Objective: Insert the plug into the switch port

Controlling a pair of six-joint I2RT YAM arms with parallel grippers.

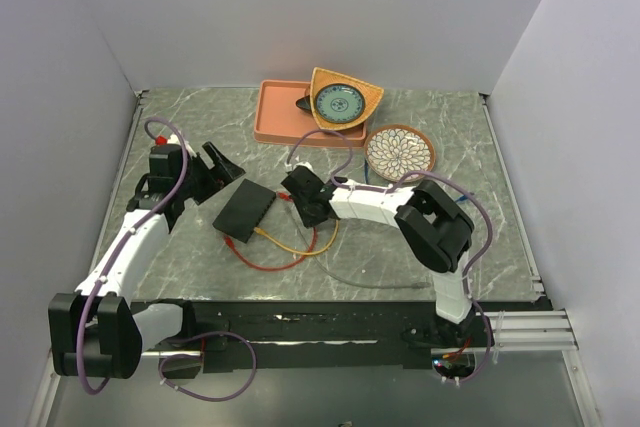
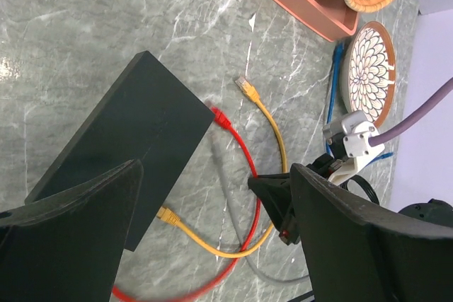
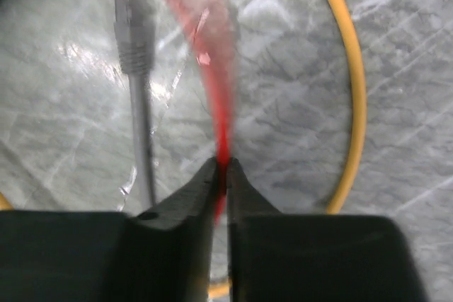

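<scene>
The switch (image 1: 245, 210) is lying flat on the marbled table (image 1: 200, 117), left of centre in the top view. The right gripper (image 1: 300, 190) is sitting at its 3 o'clock, fingers pressed together and pinching the red cable (image 3: 221, 122), which is running blurred toward 12 o'clock in the right wrist view beside a grey cable (image 3: 139, 97). In the left wrist view the red plug (image 2: 221, 118) is touching the switch's edge; whether it is seated in a port cannot be told. One yellow plug (image 2: 166, 214) is meeting the same edge lower down, and another (image 2: 244, 87) is lying free. The left gripper (image 1: 213, 169) is hovering at the switch's 10 o'clock with its fingers spread wide. A salmon-pink tray (image 1: 275, 117) is sitting at the switch's 1 o'clock, with a floral plate (image 1: 399, 150) at 2 o'clock.
</scene>
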